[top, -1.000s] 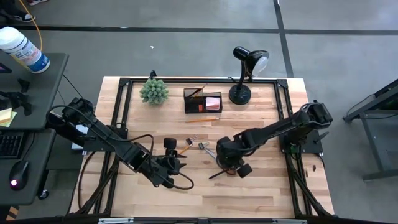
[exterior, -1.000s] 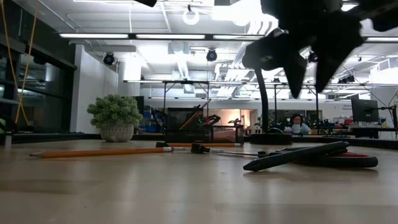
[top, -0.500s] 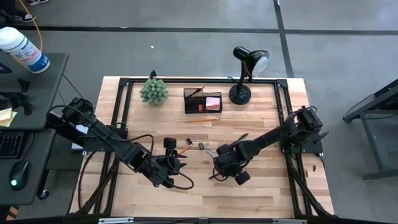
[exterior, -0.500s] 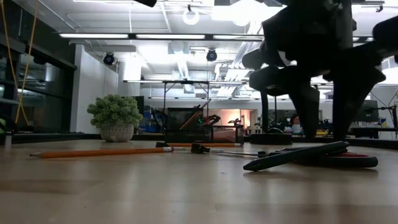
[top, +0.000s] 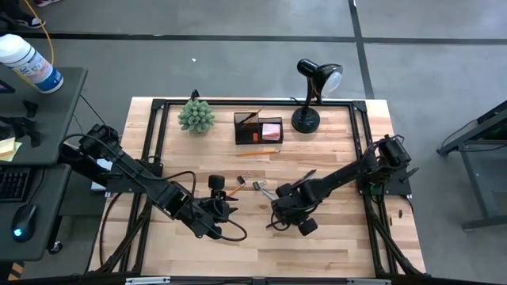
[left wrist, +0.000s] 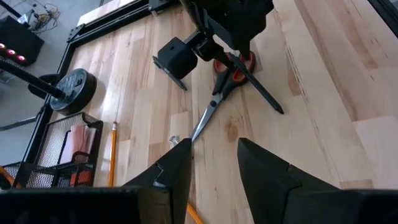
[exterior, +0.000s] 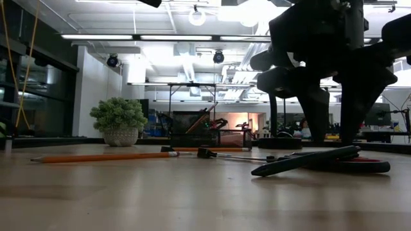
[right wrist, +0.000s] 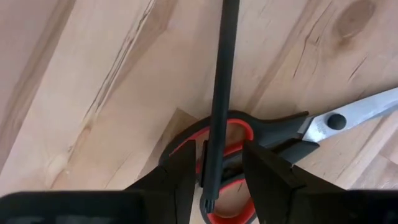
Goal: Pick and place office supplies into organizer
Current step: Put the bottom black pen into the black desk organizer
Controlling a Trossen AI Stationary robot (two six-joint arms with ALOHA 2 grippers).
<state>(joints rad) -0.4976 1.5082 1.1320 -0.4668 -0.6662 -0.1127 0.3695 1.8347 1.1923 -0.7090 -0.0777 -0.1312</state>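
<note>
Black and thin, the plastic pen (right wrist: pixel 219 93) lies between my right gripper (right wrist: pixel 214 180)'s narrowly parted jaws, across the red-handled steel scissors (right wrist: pixel 261 146) below; closing may snag both.

Wooden table (top: pixel 333 245), scissors (left wrist: pixel 229 84), pen (right wrist: pixel 219 93), pencil (exterior: pixel 103 156), organizer (top: pixel 258 129), lamp (top: pixel 310 95), plant (top: pixel 196 115)

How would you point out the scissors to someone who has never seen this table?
On the light wooden table, look toward the front middle, directly under the right arm's tool. There lie the red-and-black-handled scissors with steel blades, closed and flat. A thin black pen rests across their handles; the nearby orange pencil has no loops or blades.
</note>
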